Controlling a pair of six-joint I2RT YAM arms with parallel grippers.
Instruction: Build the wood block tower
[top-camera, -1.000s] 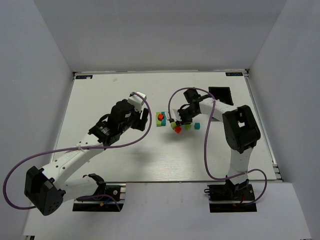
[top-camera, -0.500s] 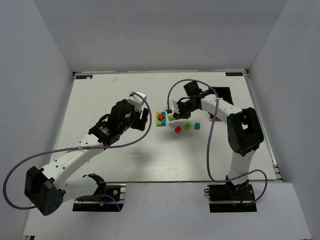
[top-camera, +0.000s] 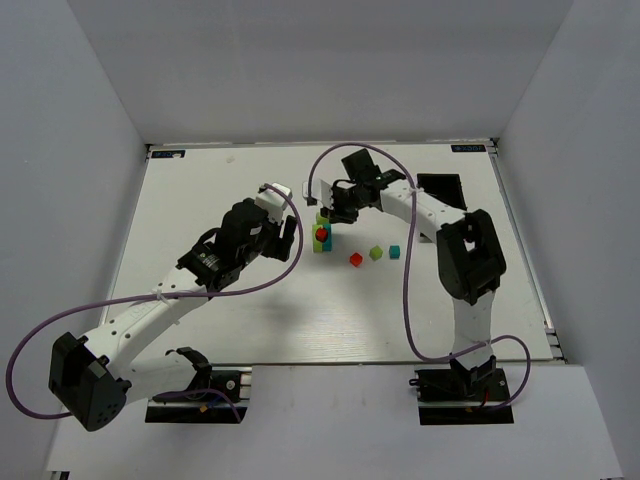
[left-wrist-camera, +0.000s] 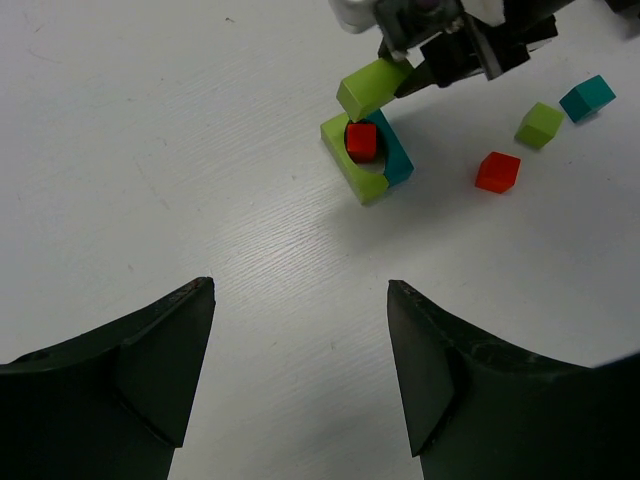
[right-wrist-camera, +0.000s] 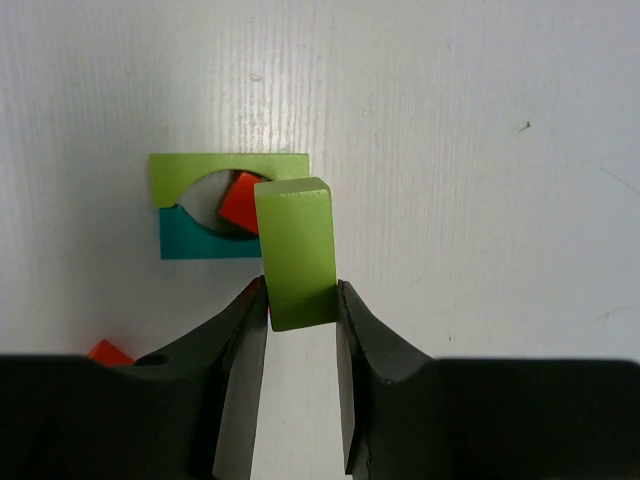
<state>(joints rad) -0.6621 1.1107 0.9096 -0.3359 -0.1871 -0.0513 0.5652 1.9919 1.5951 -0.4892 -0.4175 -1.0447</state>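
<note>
The left gripper hangs with jaws wide and empty, left of the tower. The tower sits mid-table and has one green arch, one teal arch and one red piece between them. Just over it, the right gripper pinches one long green block. Further right lie three loose cubes: one red cube, one green cube and one teal cube.

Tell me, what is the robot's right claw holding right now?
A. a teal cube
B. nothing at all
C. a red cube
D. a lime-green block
D: the right gripper clamps the lime-green block between its two fingers, while the loose red cube and teal cube lie untouched nearby.
</note>
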